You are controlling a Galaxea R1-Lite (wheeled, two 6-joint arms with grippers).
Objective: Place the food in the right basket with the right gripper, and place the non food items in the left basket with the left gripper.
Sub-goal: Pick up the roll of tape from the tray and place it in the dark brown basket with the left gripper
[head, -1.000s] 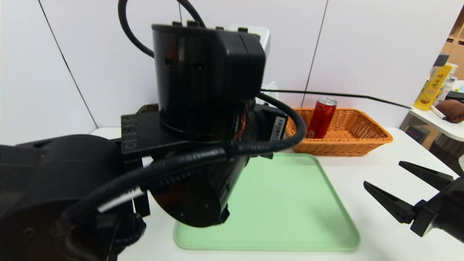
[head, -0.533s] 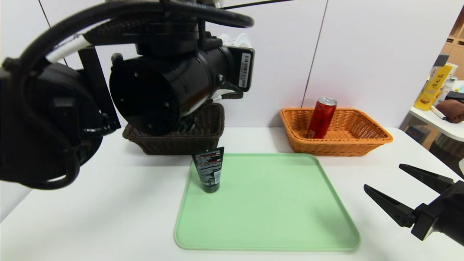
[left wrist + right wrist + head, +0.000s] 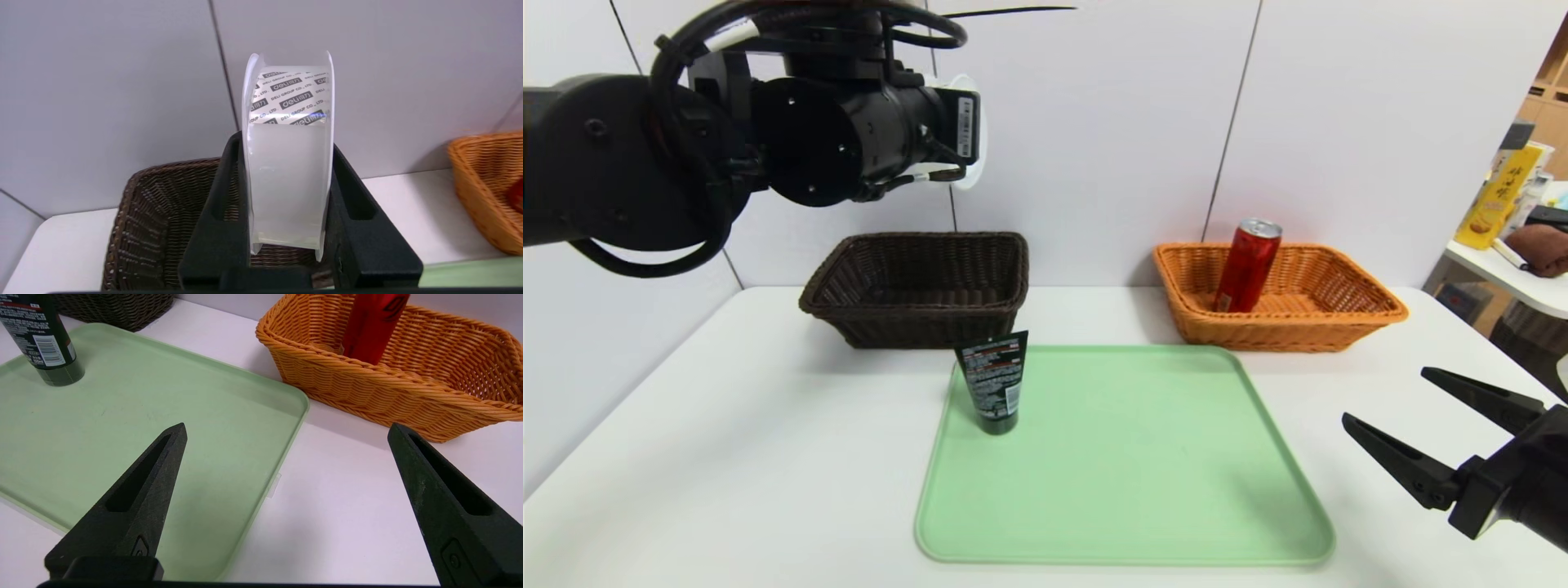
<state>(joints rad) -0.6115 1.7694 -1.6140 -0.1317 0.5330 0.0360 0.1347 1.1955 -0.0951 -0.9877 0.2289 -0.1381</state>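
Pale panelled wall with dark seams rises behind the white table; a cluttered side table stands alongside.

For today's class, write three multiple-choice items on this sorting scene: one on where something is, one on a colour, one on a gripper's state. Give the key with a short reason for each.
1. Where does the red can stand?
A. in the orange basket
B. on the green tray
C. in the dark brown basket

2. What colour is the tube standing on the tray?
A. white
B. yellow
C. black

3. What is the left gripper doing?
A. hanging open with nothing in it
B. holding a roll of clear tape
C. holding the can

Key:
1 A, the can leans inside the orange basket's wall.
2 C, the tube is black with a printed label.
3 B, in the left wrist view the roll sits clamped between the fingers, above the dark brown basket. The right gripper waits open at the table's right.
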